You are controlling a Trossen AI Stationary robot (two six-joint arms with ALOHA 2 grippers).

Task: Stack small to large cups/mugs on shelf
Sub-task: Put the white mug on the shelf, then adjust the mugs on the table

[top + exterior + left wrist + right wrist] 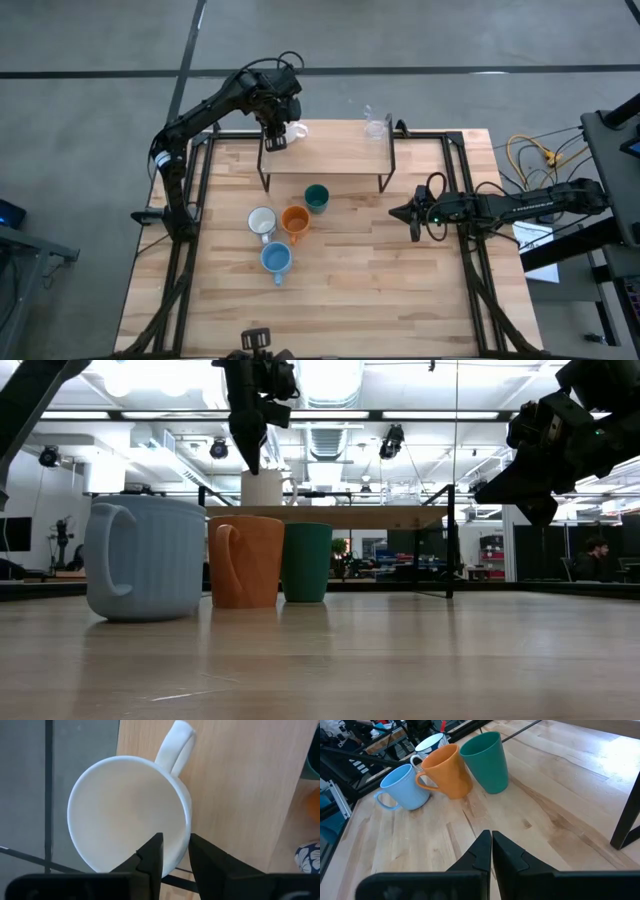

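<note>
At the rim of a plain white mug (130, 810), the left gripper (175, 852) is part open astride the mug's wall, one finger inside and one outside. The mug stands upright at the left end of the shelf (335, 150), a small raised wooden platform on black legs at the far side of the table (380, 290). A clear glass (376, 126) stands at the shelf's right end. On the table in front of the shelf sit four more: a dark green cup (316, 198), an orange mug (295, 221) just beside it, a white mug with a dark pattern (262, 222) to its left, and a light blue mug (276, 260) nearest the front. The right gripper (491, 847) hovers above the table at the right, its fingers pressed together and holding nothing.
</note>
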